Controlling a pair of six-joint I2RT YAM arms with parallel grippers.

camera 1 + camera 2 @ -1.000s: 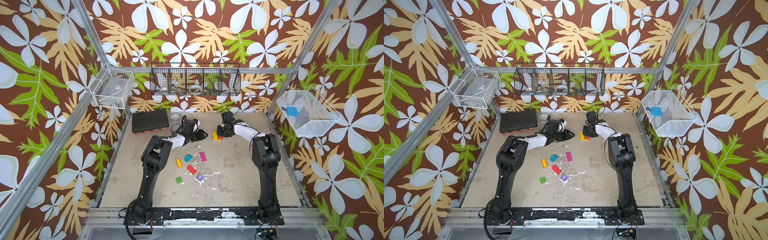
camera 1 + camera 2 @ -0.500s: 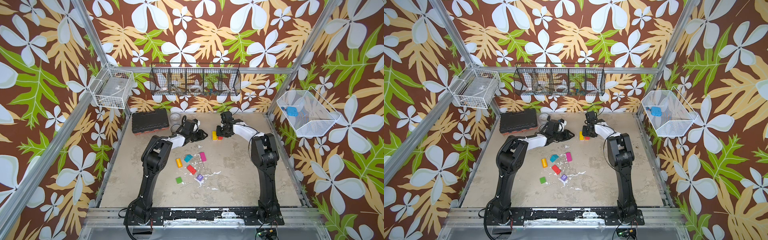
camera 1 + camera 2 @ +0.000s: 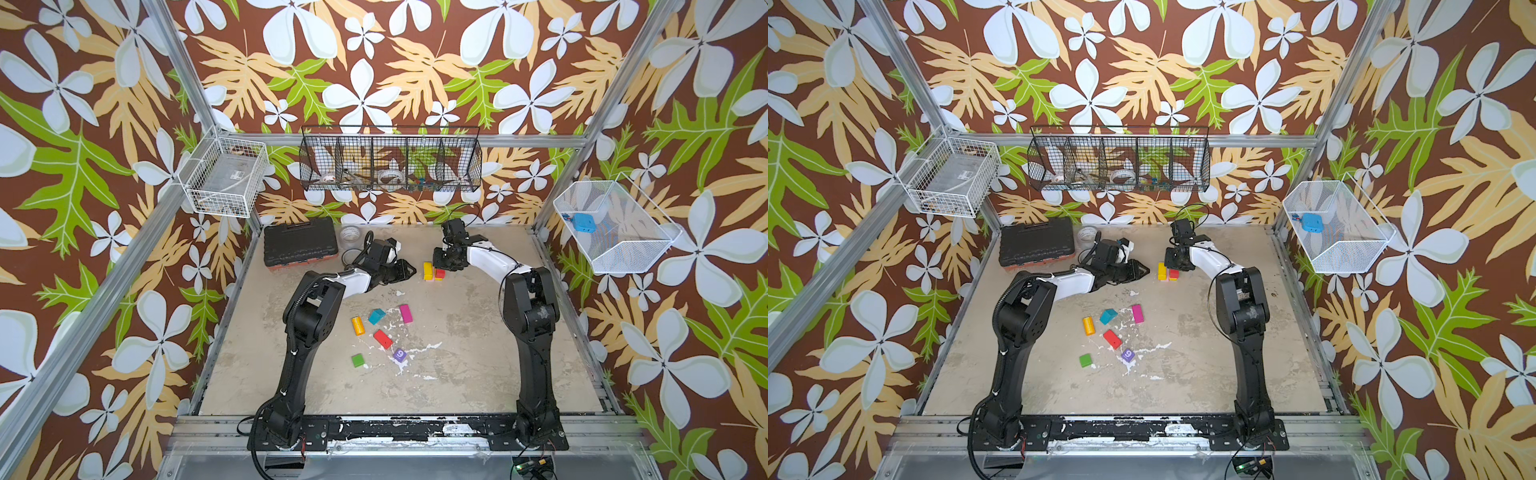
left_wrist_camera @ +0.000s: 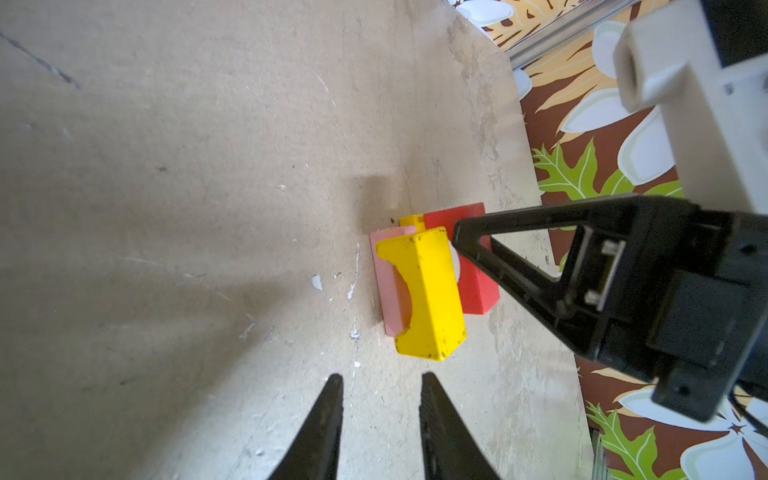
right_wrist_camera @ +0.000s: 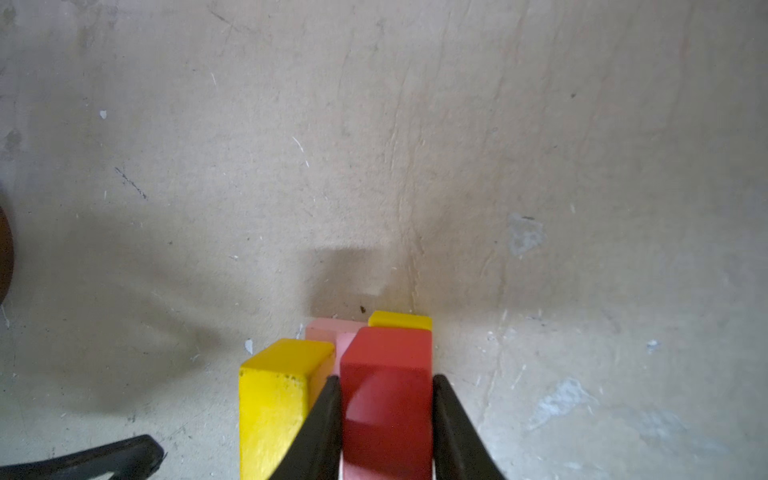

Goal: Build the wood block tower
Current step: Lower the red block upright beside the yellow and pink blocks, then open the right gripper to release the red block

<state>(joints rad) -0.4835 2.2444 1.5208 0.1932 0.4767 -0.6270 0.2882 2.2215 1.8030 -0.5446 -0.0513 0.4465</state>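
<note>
The tower is a low cluster at the back of the table: a yellow arch block on a pink block, with a red block beside them and a small yellow block behind. My right gripper is shut on the red block, one finger pressed to each side. My left gripper is open and empty, a short way from the yellow arch block. Loose wood blocks lie mid-table: orange, teal, magenta, red, a purple cube and green.
A black toolbox and a clear round jar stand at the back left, close behind the left arm. Wire baskets hang on the walls: white, black and another white. White paint flecks mark the tabletop.
The right gripper has shifted slightly at the block cluster and now sits closed against the red block. The left arm and the loose blocks have not moved.
</note>
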